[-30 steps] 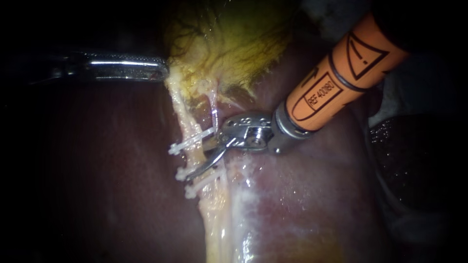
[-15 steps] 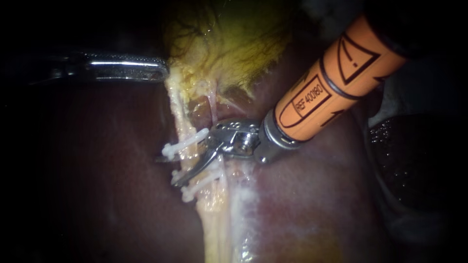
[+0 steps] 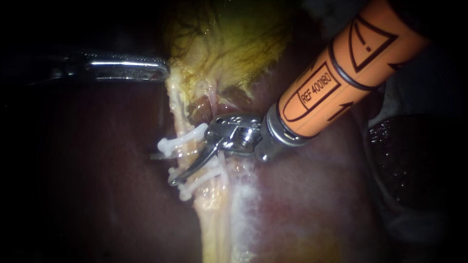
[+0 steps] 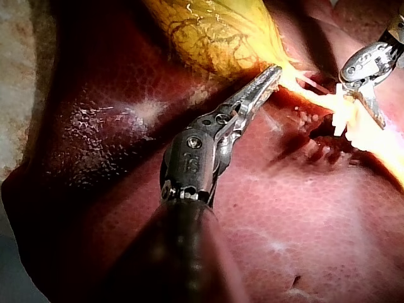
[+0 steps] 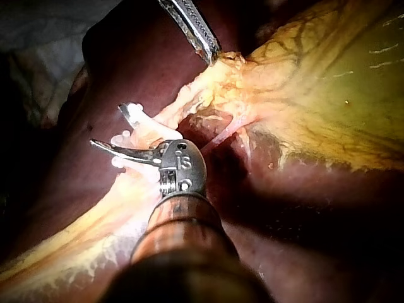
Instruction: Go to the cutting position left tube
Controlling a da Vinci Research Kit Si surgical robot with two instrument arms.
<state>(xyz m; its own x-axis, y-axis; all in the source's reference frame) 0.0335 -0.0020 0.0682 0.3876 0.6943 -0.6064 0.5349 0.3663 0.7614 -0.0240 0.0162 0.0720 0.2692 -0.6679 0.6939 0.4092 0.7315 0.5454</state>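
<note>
Clipped left tube (image 3: 179, 119) runs taut below gallbladder (image 3: 234, 44). Open right tool (image 3: 163, 168) straddles it between clips (image 3: 179, 141); far blade dim, probably behind tube. Closed left tool (image 3: 163, 74) grips gallbladder edge. Seat tube deep, blades clear of clips.

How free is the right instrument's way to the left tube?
Yes, it seems: the right instrument holds its tool open across the left tube among the white clips; nothing lies in front, and the left instrument sits well aside.
</note>
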